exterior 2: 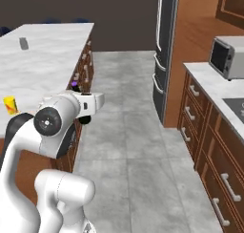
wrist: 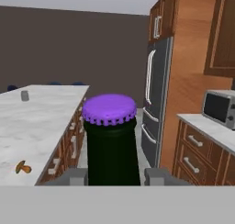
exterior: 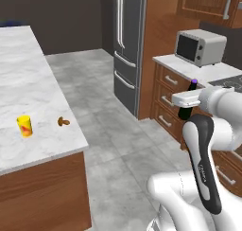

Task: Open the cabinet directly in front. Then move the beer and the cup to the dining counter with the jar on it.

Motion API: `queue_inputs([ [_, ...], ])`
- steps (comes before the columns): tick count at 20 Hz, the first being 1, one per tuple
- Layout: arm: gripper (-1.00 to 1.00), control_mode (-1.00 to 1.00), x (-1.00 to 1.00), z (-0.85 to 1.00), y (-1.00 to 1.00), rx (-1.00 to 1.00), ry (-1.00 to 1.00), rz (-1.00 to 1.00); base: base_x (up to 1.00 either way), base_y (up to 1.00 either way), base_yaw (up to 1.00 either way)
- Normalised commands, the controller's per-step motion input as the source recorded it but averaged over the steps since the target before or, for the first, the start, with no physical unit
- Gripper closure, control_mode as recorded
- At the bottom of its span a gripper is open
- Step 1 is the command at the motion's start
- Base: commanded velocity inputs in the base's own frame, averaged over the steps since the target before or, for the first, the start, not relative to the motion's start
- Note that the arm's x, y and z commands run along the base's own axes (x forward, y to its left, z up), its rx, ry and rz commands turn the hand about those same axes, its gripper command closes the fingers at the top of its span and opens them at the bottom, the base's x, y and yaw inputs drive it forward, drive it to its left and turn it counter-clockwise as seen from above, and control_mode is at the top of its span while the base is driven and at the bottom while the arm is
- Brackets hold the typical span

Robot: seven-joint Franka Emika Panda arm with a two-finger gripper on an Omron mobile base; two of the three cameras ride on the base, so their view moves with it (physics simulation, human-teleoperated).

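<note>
My gripper (wrist: pixel 112 177) is shut on the beer (wrist: pixel 111 147), a dark bottle with a purple cap that stands upright between the fingers (wrist: pixel 73 176). From the left base camera the gripper (exterior: pixel 186 102) holds the beer (exterior: pixel 193 85) in the air over the floor, right of the dining counter (exterior: pixel 33 83). The yellow cup (exterior: pixel 24 126) stands near that counter's front right corner. In the right base view the gripper (exterior 2: pixel 88 104) and beer (exterior 2: pixel 85 118) hang beside the counter's edge (exterior 2: pixel 71 50), with the cup (exterior 2: pixel 10 104) to their left. The grey jar (exterior 2: pixel 23 43) stands farther back on the marble. The cabinet (exterior: pixel 208 3) hangs at top right.
A small brown object (exterior: pixel 63 121) lies on the dining counter near the cup. A dark fridge (exterior: pixel 127 45) stands at the back. A microwave (exterior: pixel 201 46) sits on the side worktop over wooden drawers (exterior: pixel 165 95). Grey tiled floor (exterior: pixel 108 130) runs between the counter and the drawers.
</note>
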Motion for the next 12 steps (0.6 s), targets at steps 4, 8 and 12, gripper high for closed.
queue_inputs([
  [4, 1.00, 1.00, 0.00, 0.00, 0.00, 0.00, 0.00, 0.00, 0.00, 0.49, 0.25],
  [8, 1.00, 1.00, 0.00, 0.00, 0.00, 0.00, 0.00, 0.00, 0.00, 0.43, 0.26],
  [12, 1.00, 1.00, 0.00, 0.00, 0.00, 0.00, 0.00, 0.00, 0.19, 0.37, 0.26],
])
